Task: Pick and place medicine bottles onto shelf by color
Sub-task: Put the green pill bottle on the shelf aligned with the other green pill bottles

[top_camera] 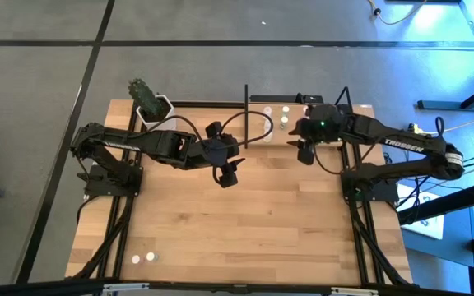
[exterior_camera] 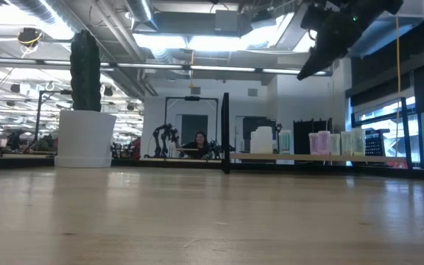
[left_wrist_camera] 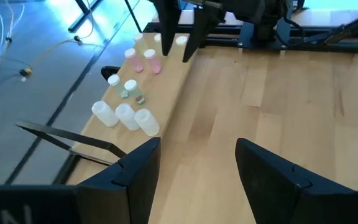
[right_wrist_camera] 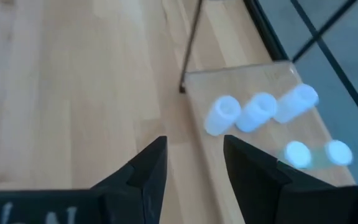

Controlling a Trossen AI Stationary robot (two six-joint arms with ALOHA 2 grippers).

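Both arms are hanging over the far half of the worktop [top_camera: 245,222] right now, nothing gripped. The left claw [top_camera: 227,174] is sitting near the middle with its fingers [left_wrist_camera: 135,171] half open and only bare wood showing between them. The right claw [top_camera: 305,151] is hovering just beside the shelf [top_camera: 257,138], partly open, also empty; in the low view it's hanging well above the board.

The shelf is lying along the far edge of the worktop, right of the white plant pot [top_camera: 153,109]. Most of the medicine bottles [left_wrist_camera: 126,116] are standing on it: three white-capped ones bunched at the end by a thin black upright [right_wrist_camera: 191,43], two greenish ones just to the right of them, then pink ones, then a few pale ones farthest along, probably yellowish, but it's hard to call. Two more bottles [top_camera: 143,258] are sitting on their own near the front left corner, well apart from everything.

The whole centre and front of the worktop is wide open. The tight spot is the shelf's long edge, where the right claw is crowding the bottles and uprights.
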